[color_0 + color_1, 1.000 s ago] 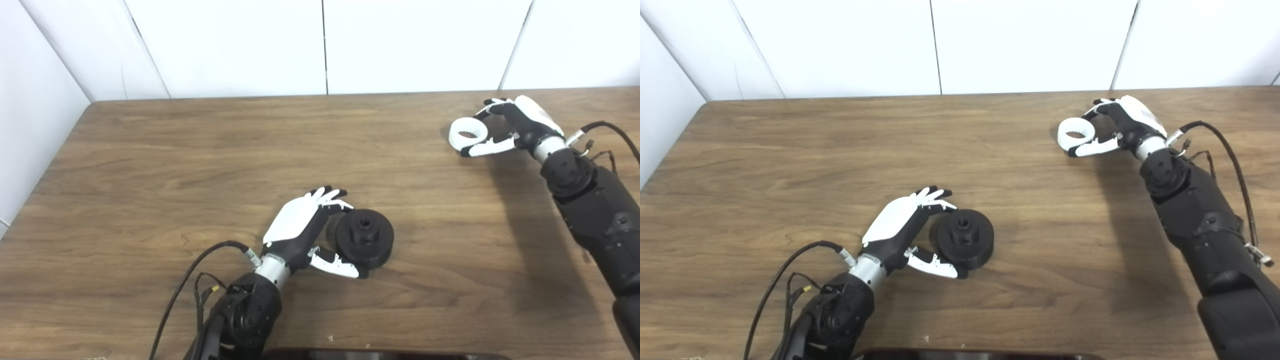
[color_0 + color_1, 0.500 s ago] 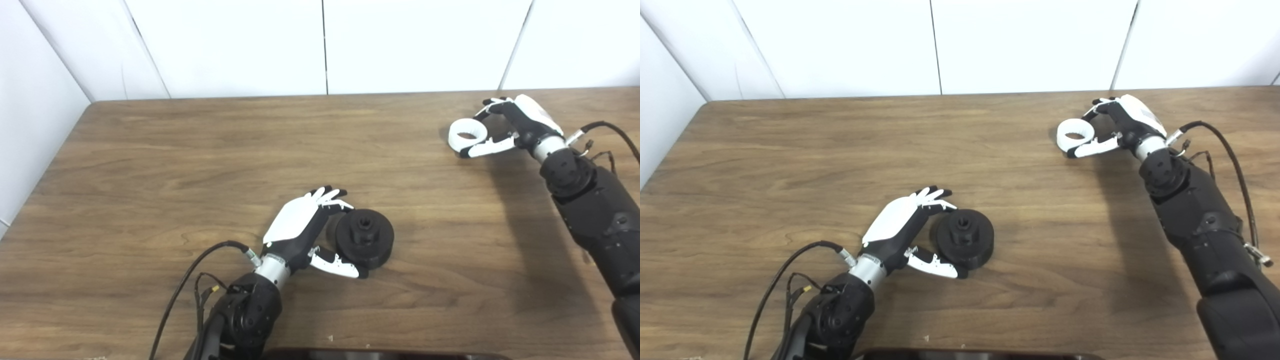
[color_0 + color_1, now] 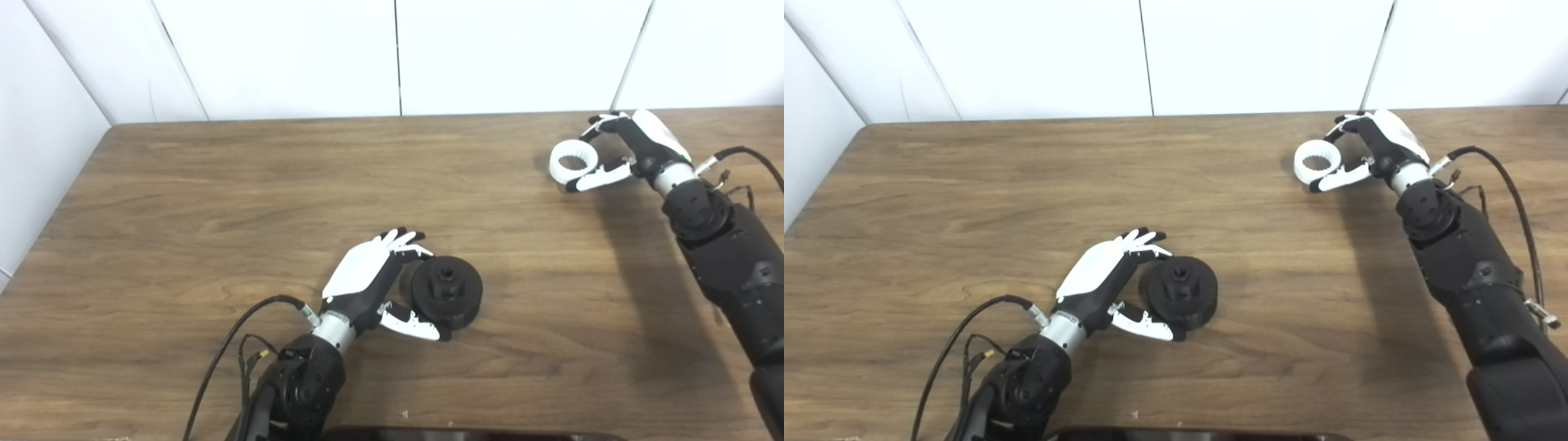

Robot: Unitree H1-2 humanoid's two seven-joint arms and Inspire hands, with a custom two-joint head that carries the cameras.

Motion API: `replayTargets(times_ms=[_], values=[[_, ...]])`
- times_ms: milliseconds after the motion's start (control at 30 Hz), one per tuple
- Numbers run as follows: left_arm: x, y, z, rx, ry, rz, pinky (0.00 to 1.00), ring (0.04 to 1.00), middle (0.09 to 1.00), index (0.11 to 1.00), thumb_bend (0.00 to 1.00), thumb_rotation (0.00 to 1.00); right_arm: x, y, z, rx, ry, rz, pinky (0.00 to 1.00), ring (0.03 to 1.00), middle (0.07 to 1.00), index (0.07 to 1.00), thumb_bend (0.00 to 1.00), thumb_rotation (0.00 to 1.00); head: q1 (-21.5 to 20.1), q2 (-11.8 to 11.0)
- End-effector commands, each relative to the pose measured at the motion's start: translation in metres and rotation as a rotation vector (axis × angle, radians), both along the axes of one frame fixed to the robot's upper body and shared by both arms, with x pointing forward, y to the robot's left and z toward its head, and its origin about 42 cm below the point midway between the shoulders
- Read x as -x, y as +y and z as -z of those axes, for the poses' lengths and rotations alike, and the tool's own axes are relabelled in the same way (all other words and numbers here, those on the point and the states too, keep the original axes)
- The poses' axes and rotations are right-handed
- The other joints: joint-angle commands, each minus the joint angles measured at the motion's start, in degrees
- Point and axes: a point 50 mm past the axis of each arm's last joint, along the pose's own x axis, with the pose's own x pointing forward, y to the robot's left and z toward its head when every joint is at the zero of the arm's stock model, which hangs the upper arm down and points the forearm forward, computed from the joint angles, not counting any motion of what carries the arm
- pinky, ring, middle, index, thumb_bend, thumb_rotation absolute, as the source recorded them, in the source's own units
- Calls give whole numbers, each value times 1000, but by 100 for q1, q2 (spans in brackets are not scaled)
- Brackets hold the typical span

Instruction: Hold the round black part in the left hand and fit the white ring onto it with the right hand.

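The round black part [image 3: 446, 292] rests on the wooden table [image 3: 184, 202] near the front middle, its hub pointing up. My left hand [image 3: 373, 278] wraps it from the left, with fingers [image 3: 405, 240] at its far edge and the thumb [image 3: 416, 326] against its near edge. At the far right, my right hand [image 3: 637, 150] pinches the white ring [image 3: 573, 161] between thumb and fingers, slightly above the table. The ring's toothed inner bore faces the cameras, as also seen in the right eye view [image 3: 1317, 162].
White wall panels [image 3: 392, 55] close the table's far edge and left side. Cables [image 3: 233, 343] trail from both wrists. A dark object's edge [image 3: 465, 433] shows at the bottom of the picture.
My right hand has risen a little and tilted the white ring, so its toothed inside now shows. The left hand and the black part have not moved.
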Motion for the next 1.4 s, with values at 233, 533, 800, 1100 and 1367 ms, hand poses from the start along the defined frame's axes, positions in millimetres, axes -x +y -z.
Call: replayTargets(times_ms=[233, 533, 800, 1100, 1367], values=[[-4, 4, 4, -42, 13, -13, 1000, 1000, 943, 638, 852, 254, 3, -2, -50, -87, -136, -33, 1000, 1000, 886, 490, 525, 151, 9, 2], [-2, 5, 5, -46, 15, -10, 1000, 1000, 941, 634, 855, 255, 39, 14, -75, -95, -185, -116, 999, 1000, 891, 490, 524, 155, -2, 24], [-1, 4, 6, -45, 19, -6, 1000, 1000, 940, 635, 853, 262, 77, 35, -92, -106, -230, -215, 991, 991, 883, 489, 524, 155, -1, 43], [0, 3, 4, -47, 23, -9, 1000, 1000, 942, 637, 853, 258, 113, 53, -96, -115, -213, -336, 950, 984, 872, 489, 524, 158, -27, 89], [0, 1, 5, -43, 30, -4, 1000, 1000, 943, 639, 853, 266, 133, 65, -93, -108, -173, -427, 900, 971, 864, 489, 524, 154, -17, 107]])
